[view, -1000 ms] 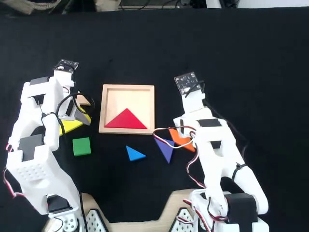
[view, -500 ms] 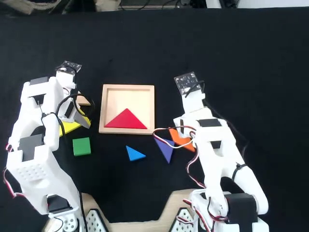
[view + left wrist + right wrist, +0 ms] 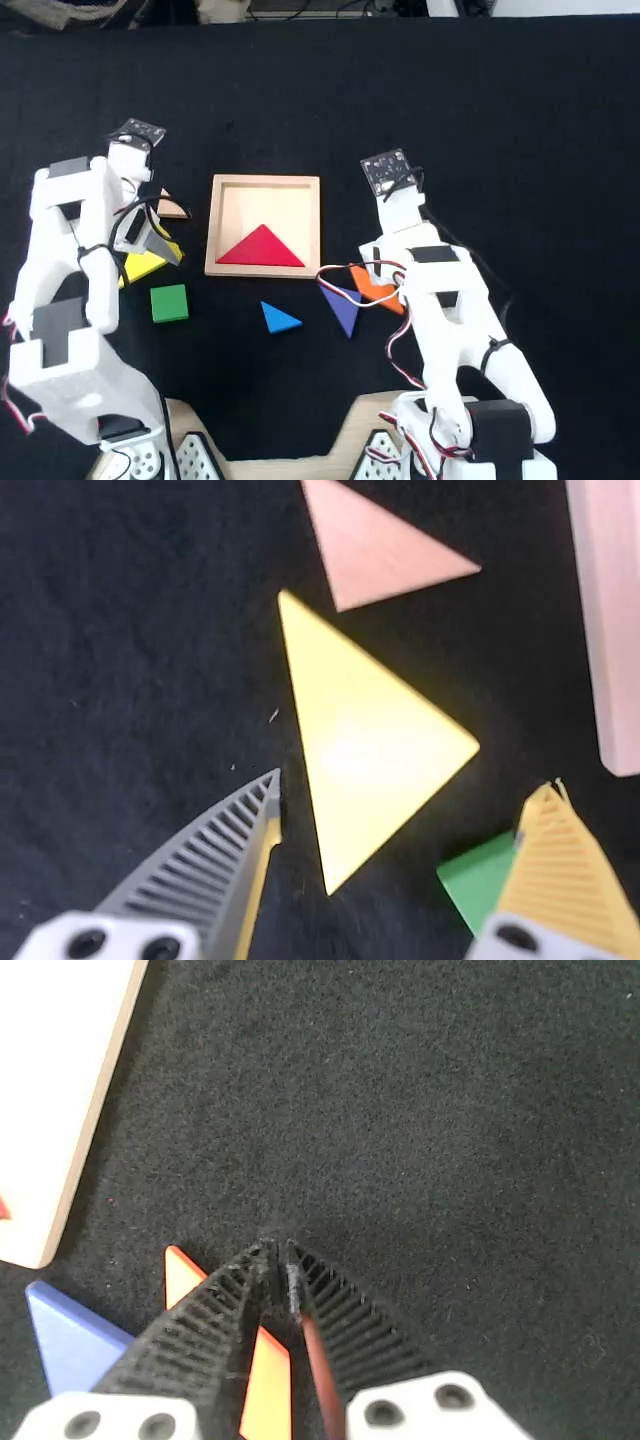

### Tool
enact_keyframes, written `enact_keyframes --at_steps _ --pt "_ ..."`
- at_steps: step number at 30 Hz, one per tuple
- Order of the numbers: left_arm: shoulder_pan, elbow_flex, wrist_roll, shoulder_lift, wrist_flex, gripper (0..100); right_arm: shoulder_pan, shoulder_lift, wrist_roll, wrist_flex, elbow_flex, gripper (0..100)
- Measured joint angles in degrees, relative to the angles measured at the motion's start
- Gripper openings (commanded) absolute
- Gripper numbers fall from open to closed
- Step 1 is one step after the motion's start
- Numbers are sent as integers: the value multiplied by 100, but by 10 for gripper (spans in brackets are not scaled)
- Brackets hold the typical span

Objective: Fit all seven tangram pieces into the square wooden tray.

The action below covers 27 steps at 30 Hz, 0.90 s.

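Toward the table's (image 3: 500, 120) left edge, near the wooden tray (image 3: 265, 184) holding one red triangle (image 3: 262, 247), the left claw (image 3: 412, 785) hangs wide open over the yellow triangle (image 3: 370, 740): likely the pickup step, needing a close and lift.

The black surface (image 3: 500, 120) carries the wooden tray (image 3: 265, 181) near its middle. Toward its left edge lie a tan triangle (image 3: 172, 209), yellow triangle (image 3: 145, 264) and green square (image 3: 169, 303). Toward the near edge lie a blue triangle (image 3: 278, 318), purple triangle (image 3: 343, 307) and orange piece (image 3: 372, 285).
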Motion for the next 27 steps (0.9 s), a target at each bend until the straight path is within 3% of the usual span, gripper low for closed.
enact_keyframes --at_steps 14,27 --pt "-387 1556 0 -633 -1380 361 0 0 0 0 0 11" --pt "-387 1512 0 -633 -1301 360 0 0 0 0 0 11"
